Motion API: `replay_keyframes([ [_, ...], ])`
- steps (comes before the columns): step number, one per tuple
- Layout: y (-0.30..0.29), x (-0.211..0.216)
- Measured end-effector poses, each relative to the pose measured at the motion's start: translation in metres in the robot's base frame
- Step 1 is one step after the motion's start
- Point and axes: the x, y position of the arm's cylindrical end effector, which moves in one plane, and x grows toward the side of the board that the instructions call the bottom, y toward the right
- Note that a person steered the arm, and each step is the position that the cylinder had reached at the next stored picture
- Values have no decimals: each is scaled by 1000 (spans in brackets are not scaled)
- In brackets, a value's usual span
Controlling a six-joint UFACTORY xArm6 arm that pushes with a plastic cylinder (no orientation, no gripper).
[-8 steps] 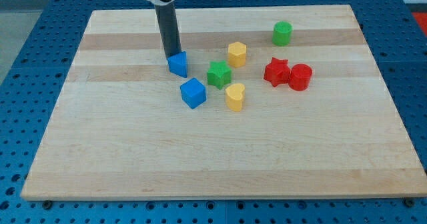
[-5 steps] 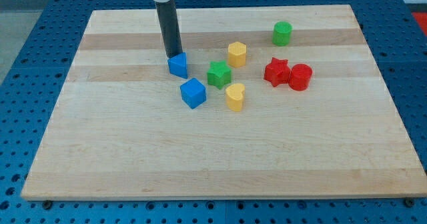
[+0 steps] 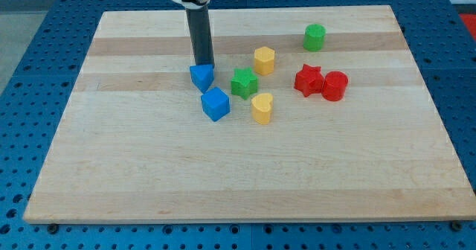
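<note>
My tip (image 3: pixel 204 64) rests on the wooden board (image 3: pixel 134 161) at the top edge of a small blue block (image 3: pixel 201 77), touching it or nearly so. Just below that block lies a blue cube (image 3: pixel 216 103), almost touching it. A green star-shaped block (image 3: pixel 243 82) stands to the right of the small blue block. A yellow hexagonal block (image 3: pixel 264 59) is up and to the right, and a yellow heart-shaped block (image 3: pixel 261 108) lies below the green star.
A red star-shaped block (image 3: pixel 308 79) and a red cylinder (image 3: pixel 335 85) touch each other at the view's right. A green cylinder (image 3: pixel 314 37) stands near the top right. Blue perforated table surface (image 3: pixel 30 71) surrounds the board.
My tip has moved to the right along the small blue block's top edge. That block has shifted slightly down and right, closer to the blue cube.
</note>
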Motion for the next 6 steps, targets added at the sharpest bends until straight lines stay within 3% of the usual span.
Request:
replay_keyframes([
  [2,0,12],
  [4,-1,-37],
  [6,51,-62],
])
